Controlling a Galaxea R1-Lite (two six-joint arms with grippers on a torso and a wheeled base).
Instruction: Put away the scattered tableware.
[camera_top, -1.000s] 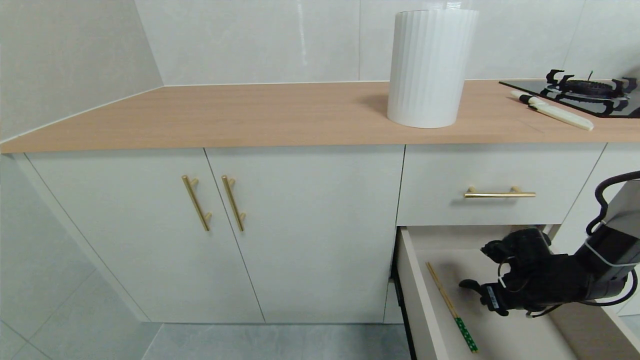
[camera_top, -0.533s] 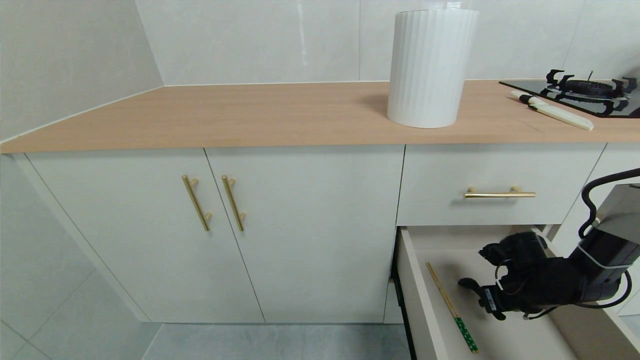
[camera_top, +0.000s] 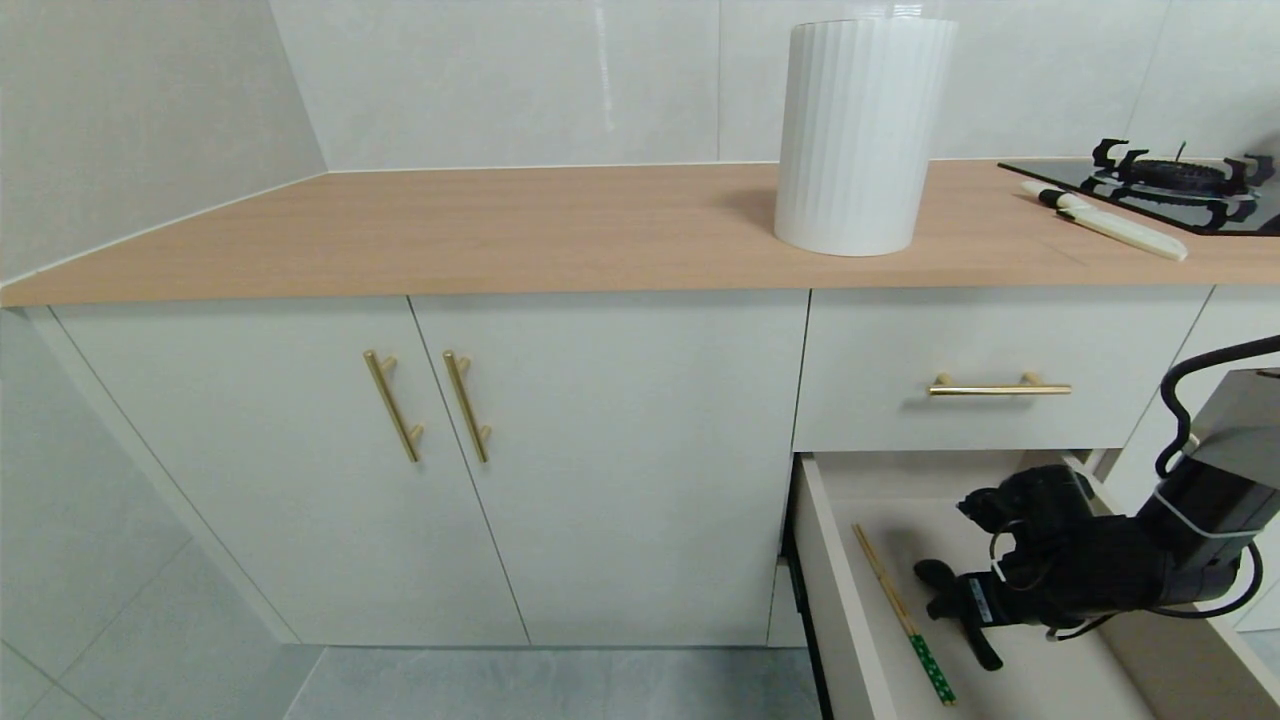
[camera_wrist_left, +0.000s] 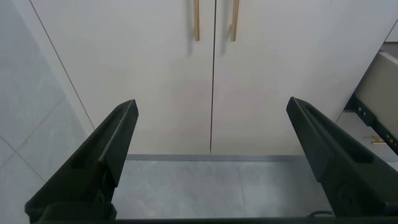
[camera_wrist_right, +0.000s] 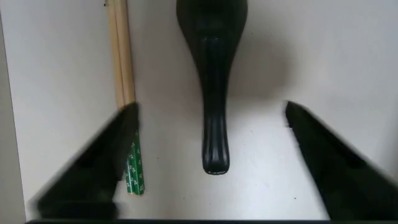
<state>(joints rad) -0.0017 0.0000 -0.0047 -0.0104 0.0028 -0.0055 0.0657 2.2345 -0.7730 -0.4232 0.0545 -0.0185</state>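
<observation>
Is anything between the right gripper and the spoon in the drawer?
Nothing visible. The spoon lies on the drawer floor between the open fingers of the right gripper; the chopsticks lie beside it, apart.

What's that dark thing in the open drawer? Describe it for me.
Under the wooden countertop, the lower white drawer stands open. On its floor, beside pale wooden chopsticks with green ends, lies a black spoon: broad-bowled and dark where they are thin and light.
</observation>
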